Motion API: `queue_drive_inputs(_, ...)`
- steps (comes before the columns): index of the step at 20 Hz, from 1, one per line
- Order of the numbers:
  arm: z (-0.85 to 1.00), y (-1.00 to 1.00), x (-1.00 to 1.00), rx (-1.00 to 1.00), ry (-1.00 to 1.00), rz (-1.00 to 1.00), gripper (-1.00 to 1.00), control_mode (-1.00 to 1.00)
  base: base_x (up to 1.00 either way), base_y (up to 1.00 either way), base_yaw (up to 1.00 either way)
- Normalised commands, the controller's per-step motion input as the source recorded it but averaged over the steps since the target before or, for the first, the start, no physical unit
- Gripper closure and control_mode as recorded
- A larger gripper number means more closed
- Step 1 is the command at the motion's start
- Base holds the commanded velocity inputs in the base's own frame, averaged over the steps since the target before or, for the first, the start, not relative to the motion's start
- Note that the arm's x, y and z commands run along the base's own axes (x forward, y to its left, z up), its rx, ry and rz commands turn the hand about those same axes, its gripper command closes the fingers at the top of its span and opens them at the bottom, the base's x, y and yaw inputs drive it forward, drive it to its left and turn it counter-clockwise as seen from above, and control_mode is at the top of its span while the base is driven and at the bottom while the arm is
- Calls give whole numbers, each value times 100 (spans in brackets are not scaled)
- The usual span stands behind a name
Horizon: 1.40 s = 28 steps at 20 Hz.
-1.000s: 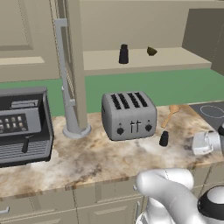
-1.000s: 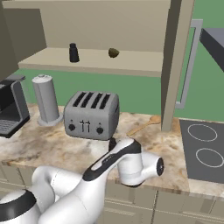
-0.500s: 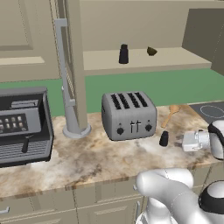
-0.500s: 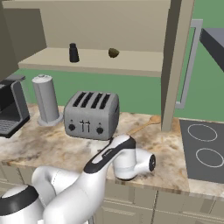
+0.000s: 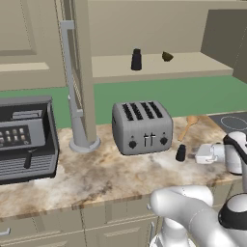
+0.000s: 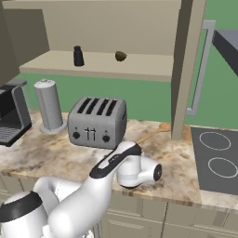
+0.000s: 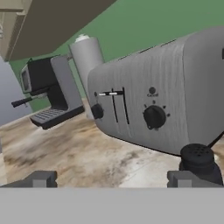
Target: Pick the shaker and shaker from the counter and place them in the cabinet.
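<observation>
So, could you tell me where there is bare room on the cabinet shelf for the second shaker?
The shelf is bare right of the brown lump, and also left of the shaker already standing there, up to the door. The gap between that shaker and the lump is narrower. On the counter, the other shaker sits crowded between toaster, spoon and open gripper.

The toaster crowds the counter shaker from behind (wooden spoon near), its front marble open
</observation>
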Motion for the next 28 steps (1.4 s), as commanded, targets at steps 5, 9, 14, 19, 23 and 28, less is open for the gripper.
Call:
queue_drive_inputs(5,-14,1,15,0,0,-7,-100,-100,0,0,0)
queue_drive_inputs(9,-18,0,13,0,1,-6,-100,-100,0,0,0)
queue_drive_inputs(14,-10,0,10,0,1,-2,-100,-100,0,0,0)
queue_drive_inputs(19,0,-7,2,0,0,-1,-100,-100,0,0,0)
queue_drive_inputs(23,0,-28,12,0,0,-6,-100,-100,0,0,0)
queue_drive_inputs(28,-1,-6,4,0,0,-1,-100,-100,0,0,0)
